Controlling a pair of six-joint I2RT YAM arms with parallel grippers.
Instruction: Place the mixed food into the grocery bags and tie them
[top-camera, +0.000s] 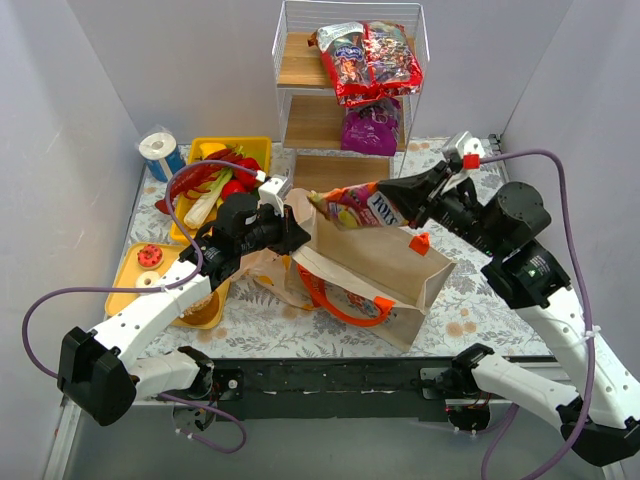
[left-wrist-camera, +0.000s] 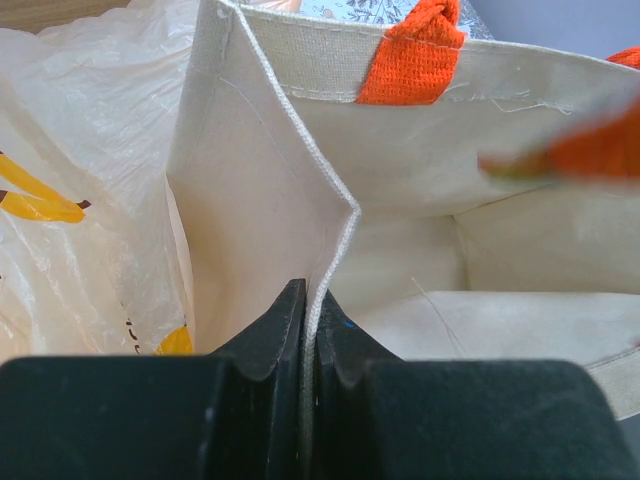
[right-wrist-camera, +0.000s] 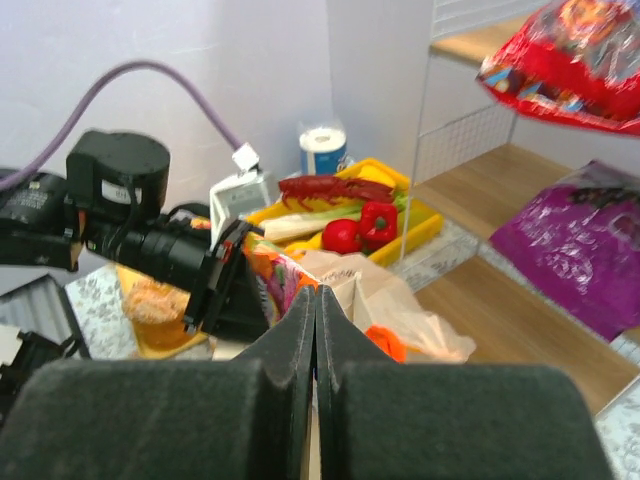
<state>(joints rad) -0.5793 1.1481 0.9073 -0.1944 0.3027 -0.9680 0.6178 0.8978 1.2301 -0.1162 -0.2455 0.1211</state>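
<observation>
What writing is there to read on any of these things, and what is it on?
"TOYS", roughly, in dark letters on the orange packet held over the beige tote; not certain.
Red shelf packets: print too small to read.
Peach plastic bag: orange marks, no legible letters.

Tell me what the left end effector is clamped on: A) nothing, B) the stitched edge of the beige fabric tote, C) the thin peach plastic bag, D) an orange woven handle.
B: in the left wrist view the left end effector is shut on the stitched edge of the beige fabric tote.
</observation>
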